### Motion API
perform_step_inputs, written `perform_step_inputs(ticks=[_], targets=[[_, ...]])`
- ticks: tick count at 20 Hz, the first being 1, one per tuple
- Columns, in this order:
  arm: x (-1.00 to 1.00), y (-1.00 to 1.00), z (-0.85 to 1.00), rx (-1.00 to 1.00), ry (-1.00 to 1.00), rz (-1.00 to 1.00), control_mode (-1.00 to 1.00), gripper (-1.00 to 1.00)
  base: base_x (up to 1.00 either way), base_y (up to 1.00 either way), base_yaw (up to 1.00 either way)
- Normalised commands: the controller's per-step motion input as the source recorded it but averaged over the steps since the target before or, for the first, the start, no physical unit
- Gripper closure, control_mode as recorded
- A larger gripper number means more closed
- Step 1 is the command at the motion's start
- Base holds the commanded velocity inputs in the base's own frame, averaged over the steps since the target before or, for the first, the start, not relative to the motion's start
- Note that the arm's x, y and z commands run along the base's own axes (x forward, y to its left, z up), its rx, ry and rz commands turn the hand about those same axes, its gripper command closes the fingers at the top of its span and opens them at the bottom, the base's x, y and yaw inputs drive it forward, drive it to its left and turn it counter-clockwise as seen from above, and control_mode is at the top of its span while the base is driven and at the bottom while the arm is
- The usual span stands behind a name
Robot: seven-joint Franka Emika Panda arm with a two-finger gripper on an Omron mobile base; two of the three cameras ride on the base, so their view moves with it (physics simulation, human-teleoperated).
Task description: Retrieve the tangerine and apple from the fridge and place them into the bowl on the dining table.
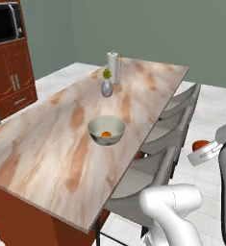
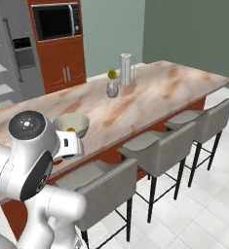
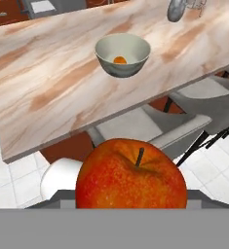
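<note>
Marbled beige-pink table carrying bowl near centre; small grey vase at twelve o'clock from it, paper-towel roll just beyond.

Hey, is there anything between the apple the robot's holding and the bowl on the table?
Nothing visible blocks it. The apple is held in the gripper out over the grey stools, off the dining table edge. The bowl sits on bare tabletop with the tangerine inside; the vase stands well beyond it.
</note>
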Motion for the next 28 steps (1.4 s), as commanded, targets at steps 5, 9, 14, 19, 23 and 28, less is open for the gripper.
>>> perform_step_inputs(ticks=[5, 9, 14, 19, 23, 28], targets=[[0.0, 0.0, 0.0, 0.0, 0.0, 0.0, 1.0, 1.0, 0.26, -0.39, 0.66], [0.0, 0.0, 0.0, 0.0, 0.0, 0.0, 1.0, 1.0, 0.24, -0.4, 0.64], [0.0, 0.0, 0.0, 0.0, 0.0, 0.0, 1.0, 1.0, 0.23, -0.41, 0.63], [0.0, 0.0, 0.0, 0.0, 0.0, 0.0, 1.0, 1.0, 0.24, -0.36, 0.63], [0.0, 0.0, 0.0, 0.0, 0.0, 0.0, 1.0, 1.0, 0.31, -0.19, 0.57], [0.0, 0.0, 0.0, 0.0, 0.0, 0.0, 1.0, 1.0, 0.39, -0.06, 0.49]])
